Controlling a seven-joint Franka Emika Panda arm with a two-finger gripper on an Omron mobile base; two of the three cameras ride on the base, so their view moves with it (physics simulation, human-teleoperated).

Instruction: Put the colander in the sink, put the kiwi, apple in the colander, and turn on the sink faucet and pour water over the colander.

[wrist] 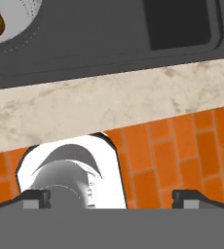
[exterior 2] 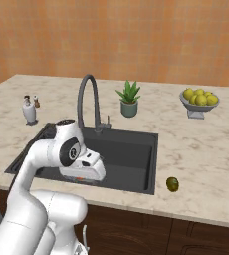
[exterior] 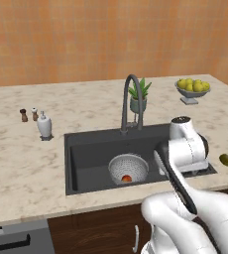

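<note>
Apple (exterior: 127, 177) sits in the colander (exterior: 128, 167) at lower centre of the sink (exterior: 86, 154), gripper (wrist: 111, 198) empty with fingers spread wide, and the kiwi (exterior 2: 172, 184), lower right on the counter (exterior 2: 201, 149), looks light, firm and roll-prone, so pinch across its middle.

colander (exterior: 128, 167) sitting in the sink (exterior: 86, 154), apple (exterior: 126, 177) inside it, faucet (exterior: 131, 101) right behind the basin, kiwi (exterior: 226, 159) out on the counter (exterior: 22, 163) to the sink's right, lemon dish (exterior: 192, 90) at the back right
</note>
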